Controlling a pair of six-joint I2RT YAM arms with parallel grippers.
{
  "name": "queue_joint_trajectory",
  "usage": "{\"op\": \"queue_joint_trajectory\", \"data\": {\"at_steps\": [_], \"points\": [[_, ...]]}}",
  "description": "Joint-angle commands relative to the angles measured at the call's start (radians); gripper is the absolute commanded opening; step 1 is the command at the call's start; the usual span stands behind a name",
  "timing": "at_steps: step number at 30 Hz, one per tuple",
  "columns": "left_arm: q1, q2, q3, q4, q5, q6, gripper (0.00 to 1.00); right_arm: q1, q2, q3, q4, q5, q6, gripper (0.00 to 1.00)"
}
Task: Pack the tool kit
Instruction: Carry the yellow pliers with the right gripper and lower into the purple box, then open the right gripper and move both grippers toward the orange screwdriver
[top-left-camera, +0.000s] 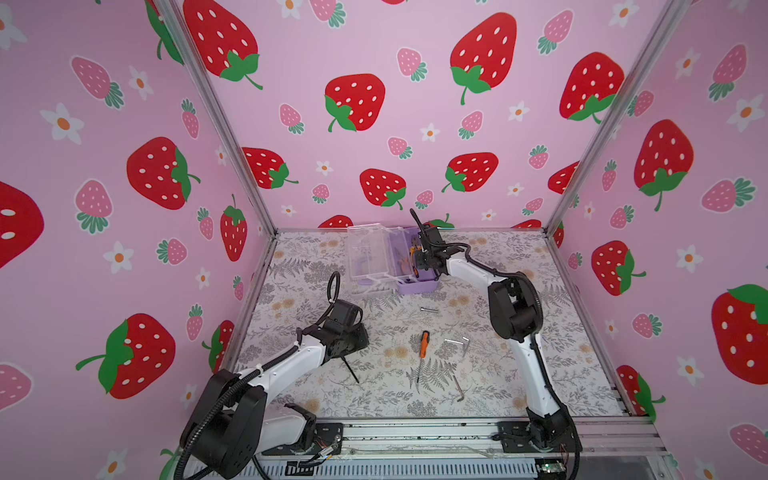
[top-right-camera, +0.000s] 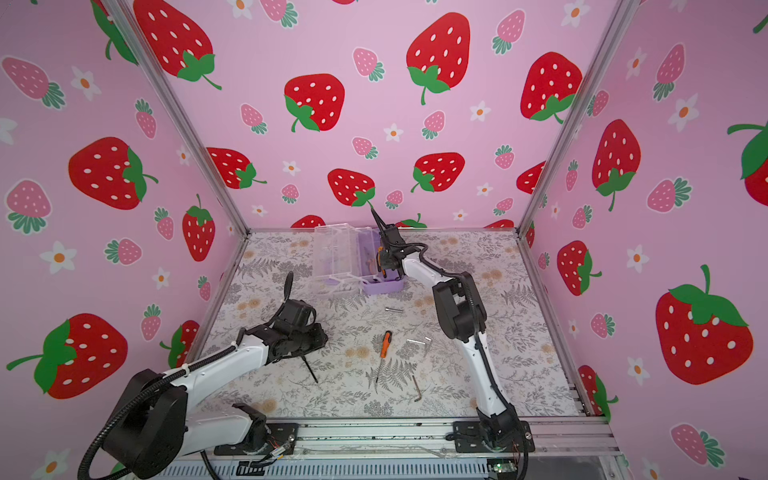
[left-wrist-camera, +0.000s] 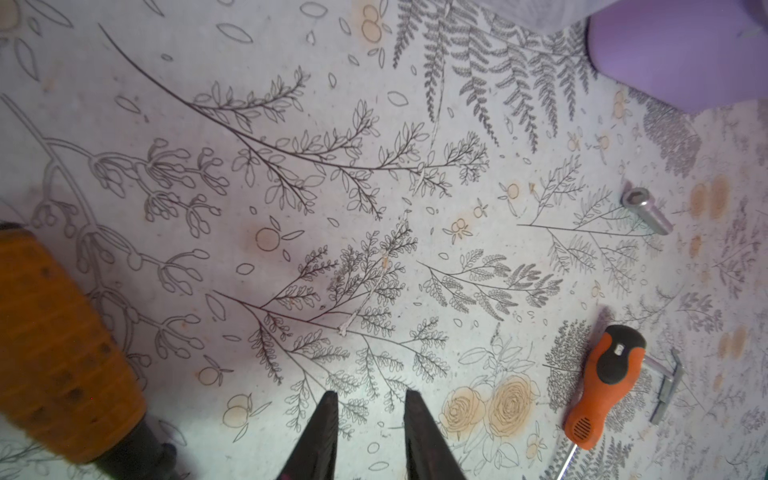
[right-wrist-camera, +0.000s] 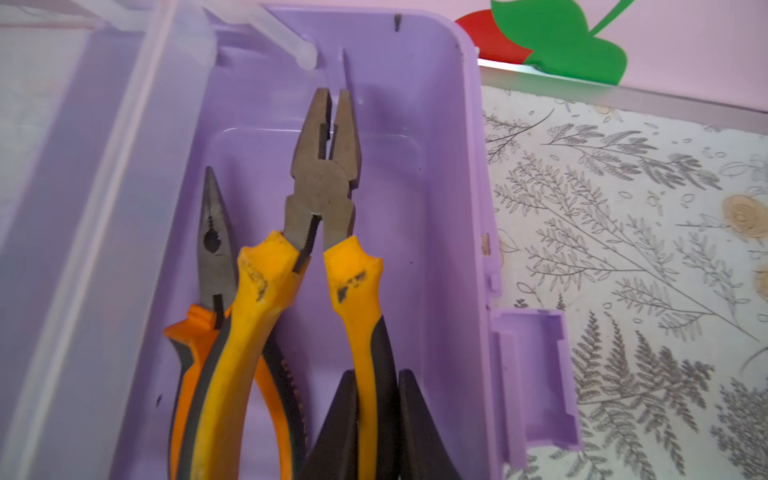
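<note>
**Right tool grips pliers in the box**

The worktop (top-left-camera: 540, 291) fills the lower middle of both top views. The box (top-left-camera: 417, 286) stands open near its upper edge. There my right tool (right-wrist-camera: 376, 374) pinches one yellow handle of the pliers (right-wrist-camera: 324, 183). My left tool (left-wrist-camera: 370, 395), at lower left, has a narrow gap and holds nothing. A screwdriver (top-left-camera: 423, 343) and a hex key (top-left-camera: 459, 388) lie below the box.

Pink walls (top-left-camera: 415, 41) printed with red strawberries and white flowers meet at aluminium corner posts (top-left-camera: 218, 112); grey fern-printed pale tabletop (top-left-camera: 395, 399) below.
</note>
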Motion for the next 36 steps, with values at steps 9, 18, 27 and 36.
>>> {"op": "queue_joint_trajectory", "data": {"at_steps": [9,18,27,36], "points": [[0.009,0.027,0.024,0.013,0.006,0.001,0.32,0.03,0.113,0.167,-0.106,0.2,0.003,0.27],[0.011,0.021,0.024,0.003,0.01,-0.001,0.34,0.028,0.055,0.149,-0.105,0.069,0.042,0.41],[-0.029,-0.092,0.035,-0.018,0.007,0.033,0.4,0.028,-0.439,-0.359,0.164,-0.026,0.059,0.41],[-0.269,-0.061,0.143,-0.066,-0.13,0.081,0.57,0.027,-0.888,-0.921,0.351,-0.107,0.11,0.42]]}}
